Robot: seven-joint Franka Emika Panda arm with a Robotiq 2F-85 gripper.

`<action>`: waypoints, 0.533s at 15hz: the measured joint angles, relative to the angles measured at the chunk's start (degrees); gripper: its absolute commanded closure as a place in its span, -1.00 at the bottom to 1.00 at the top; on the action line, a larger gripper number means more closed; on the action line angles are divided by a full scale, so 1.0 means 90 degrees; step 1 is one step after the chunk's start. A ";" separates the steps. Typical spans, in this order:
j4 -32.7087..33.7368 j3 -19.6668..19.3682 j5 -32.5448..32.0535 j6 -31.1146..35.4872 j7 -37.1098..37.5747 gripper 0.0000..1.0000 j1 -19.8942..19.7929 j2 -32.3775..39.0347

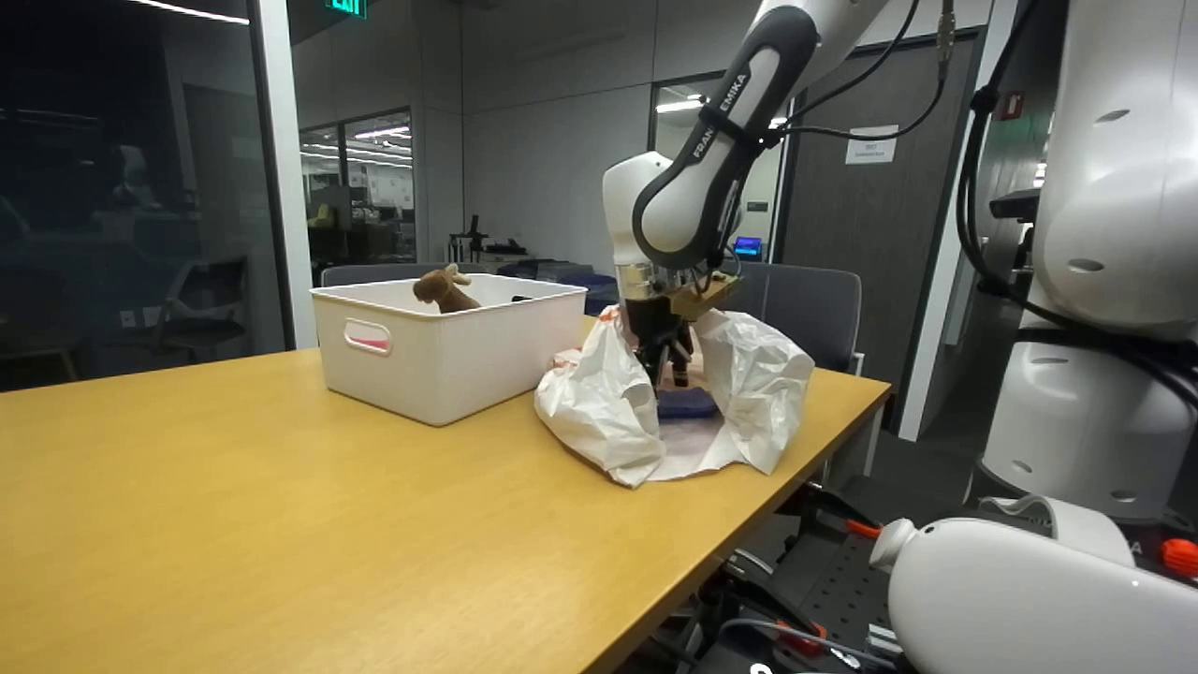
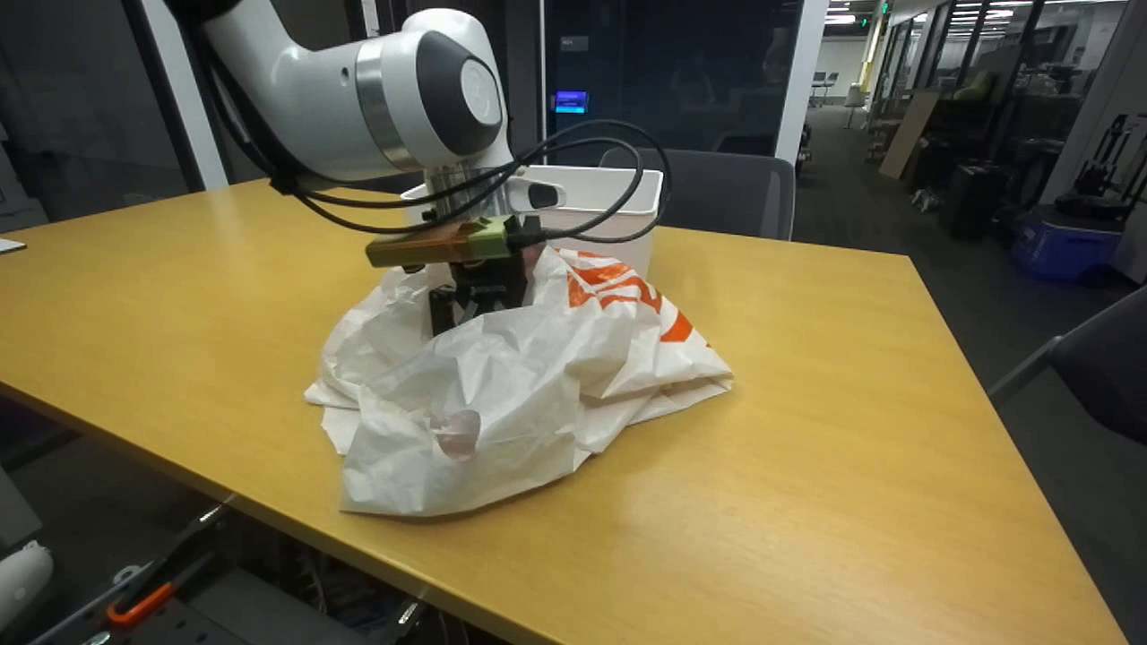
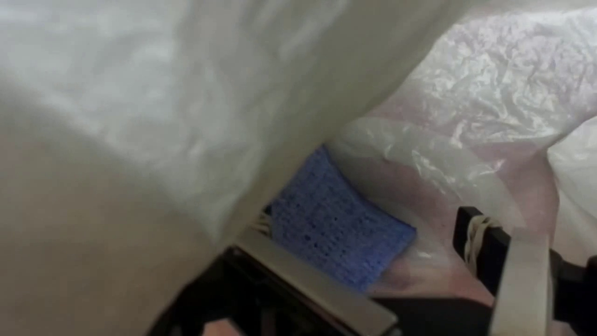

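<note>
Gaping fingers (image 3: 494,252): spread wide, gripping nothing; there's clear space between the one at the right of the wrist view and the blue sponge (image 3: 340,228).
Plastic fold (image 3: 261,116): here's the danger! Loose film hangs across the opposite fingertip, so closing now could nip film and sponge together.
Sponge's spot: inside the white plastic bag (image 1: 599,421), below the gripper (image 1: 666,374), seemingly lying flat; a finger covers its lower-left edge in the wrist view, and touching or merely close, it's impossible to say.
Long axis: slanting, upper left to lower right in the wrist view, the showing end aimed lower right; the other end lies under the fold, so the full length is a guess.
Slanted sponge: at that angle across the gap, a squeeze could twist it or catch just a corner, by my reckoning.
Bag mouth: slumped around the gripper, look; should film snag on a finger, any lift could drag the whole bag up. In an exterior view its crumpled wall (image 2: 502,394) hides the sponge completely.
White bin (image 1: 449,360): just beside the bag on the table (image 1: 328,524), a brown plush toy (image 1: 445,288) peeking over the rim; so near that a sideways swing could bump it.
</note>
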 measured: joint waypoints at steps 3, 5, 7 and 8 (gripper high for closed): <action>0.0006 -0.0103 -0.0104 0.0224 0.0292 -1.00 0.0000 0.0272; 0.0028 -0.0179 -0.0318 0.0378 0.0529 -0.49 0.0007 0.0399; 0.0042 -0.0239 -0.0572 0.0456 0.0759 -0.39 0.0035 0.0420; 0.0043 -0.0253 -0.0687 0.0474 0.0847 -0.24 0.0049 0.0421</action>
